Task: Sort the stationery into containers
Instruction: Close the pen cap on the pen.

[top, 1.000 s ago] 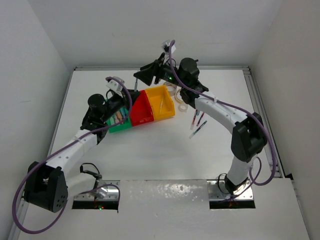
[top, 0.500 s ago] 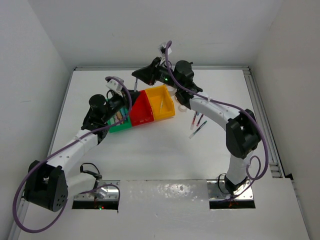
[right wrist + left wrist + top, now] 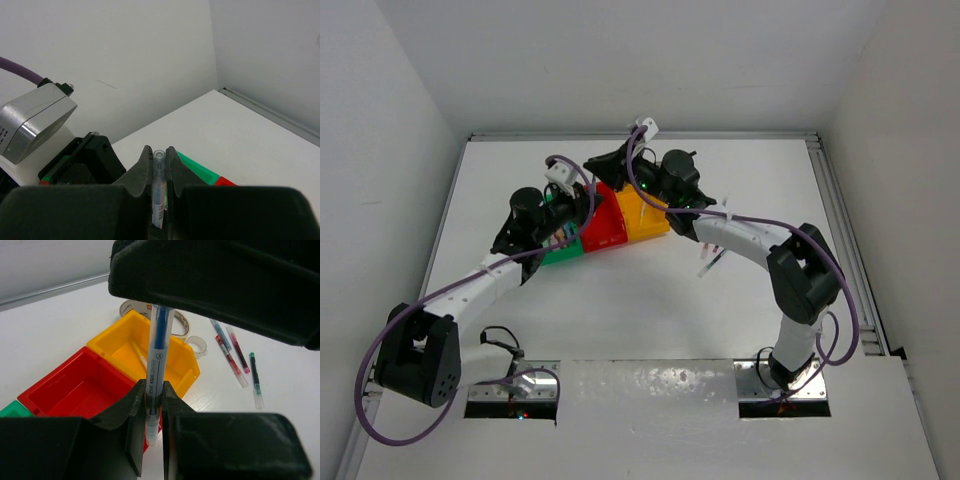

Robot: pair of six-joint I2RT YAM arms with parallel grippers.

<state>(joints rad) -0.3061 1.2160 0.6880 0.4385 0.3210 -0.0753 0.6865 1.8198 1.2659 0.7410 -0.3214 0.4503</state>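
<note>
We read print on only one thing, the highlighter pen. On its clear barrel, in the left wrist view, a capital "A" stands inside a small circle. Below it dark lettering runs lengthwise, in which we make out the word "HIGHLIGHTER". The short word before it is too small for us to be sure of.

The tape roll behind carries reddish print on its core, which we cannot read. In the right wrist view the highlighter pen shows fine print, and the silver housing shows tiny marks, all illegible to us.
</note>
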